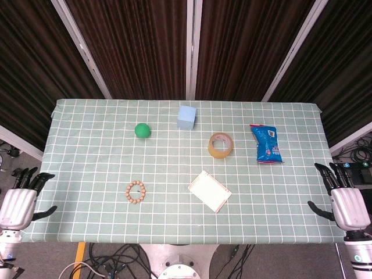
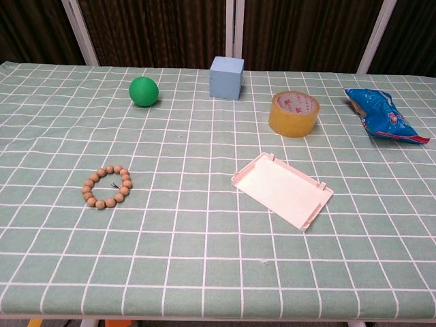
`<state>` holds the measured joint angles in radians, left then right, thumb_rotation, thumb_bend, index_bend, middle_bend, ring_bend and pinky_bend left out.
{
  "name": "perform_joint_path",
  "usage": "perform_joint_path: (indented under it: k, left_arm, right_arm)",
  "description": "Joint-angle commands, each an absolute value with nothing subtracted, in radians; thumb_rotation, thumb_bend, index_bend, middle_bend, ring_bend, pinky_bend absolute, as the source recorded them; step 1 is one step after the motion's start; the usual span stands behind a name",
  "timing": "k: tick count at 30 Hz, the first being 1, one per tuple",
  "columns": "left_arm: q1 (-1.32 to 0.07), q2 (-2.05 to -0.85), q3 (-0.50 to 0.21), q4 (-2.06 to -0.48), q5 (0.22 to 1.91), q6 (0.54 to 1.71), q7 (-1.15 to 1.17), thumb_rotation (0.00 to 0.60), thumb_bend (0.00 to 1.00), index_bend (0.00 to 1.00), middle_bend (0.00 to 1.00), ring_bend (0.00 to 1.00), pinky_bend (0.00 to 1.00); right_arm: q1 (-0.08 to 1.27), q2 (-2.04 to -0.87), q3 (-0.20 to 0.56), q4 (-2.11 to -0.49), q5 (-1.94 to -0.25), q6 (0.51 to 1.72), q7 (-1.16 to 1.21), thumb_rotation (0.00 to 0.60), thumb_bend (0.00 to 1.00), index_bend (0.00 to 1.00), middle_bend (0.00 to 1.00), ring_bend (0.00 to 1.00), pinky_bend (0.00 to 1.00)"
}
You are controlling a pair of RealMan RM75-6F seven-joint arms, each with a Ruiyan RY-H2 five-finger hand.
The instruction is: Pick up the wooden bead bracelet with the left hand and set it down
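Observation:
The wooden bead bracelet (image 1: 136, 192) (image 2: 107, 187) lies flat on the green checked tablecloth, front left of centre. My left hand (image 1: 20, 200) hangs off the table's left front corner, fingers apart and empty, well to the left of the bracelet. Off the right front corner my right hand (image 1: 346, 201) is likewise open and holds nothing. Neither hand shows in the chest view.
A green ball (image 1: 142, 131), a light blue cube (image 1: 186, 116), a roll of yellow tape (image 1: 220, 145) and a blue snack bag (image 1: 267, 144) sit across the back half. A white flat tray (image 1: 209, 190) lies right of the bracelet. Cables trail under the table's front edge.

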<state>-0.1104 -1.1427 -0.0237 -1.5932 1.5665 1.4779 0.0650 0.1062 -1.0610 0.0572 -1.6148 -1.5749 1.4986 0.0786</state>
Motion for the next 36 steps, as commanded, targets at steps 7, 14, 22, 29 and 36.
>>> perform_joint_path:
  k: [7,14,22,29,36]
  left_arm:
    - [-0.327,-1.141,-0.011,-1.536,1.775,1.290,-0.025,0.600,0.02,0.37,0.38,0.20,0.15]
    - [-0.456,-1.241,0.022,-1.466,1.848,1.147,-0.041,0.600,0.09,0.41,0.41,0.20,0.15]
    - [-0.514,-1.347,0.059,-1.404,1.852,1.057,0.009,0.600,0.18,0.41,0.45,0.20,0.15]
    - [-0.526,-1.427,0.055,-1.365,1.817,1.051,0.051,0.600,0.19,0.38,0.45,0.20,0.15]
    - [-0.546,-1.483,0.041,-1.318,1.785,1.043,0.108,0.600,0.24,0.39,0.44,0.17,0.15]
  right_arm:
    - [0.098,-1.031,0.063,-1.632,-1.591,1.530,0.084,0.600,0.08,0.02,0.13,0.00,0.03]
    - [0.091,-1.021,0.061,-1.637,-1.586,1.534,0.095,0.600,0.08,0.02,0.13,0.00,0.03]
    - [0.091,-1.024,0.059,-1.626,-1.579,1.525,0.111,0.600,0.08,0.02,0.13,0.00,0.03]
    - [0.091,-1.032,0.061,-1.614,-1.571,1.520,0.126,0.600,0.08,0.02,0.13,0.00,0.02]
    - [0.092,-1.031,0.061,-1.609,-1.565,1.514,0.134,0.600,0.07,0.02,0.13,0.00,0.01]
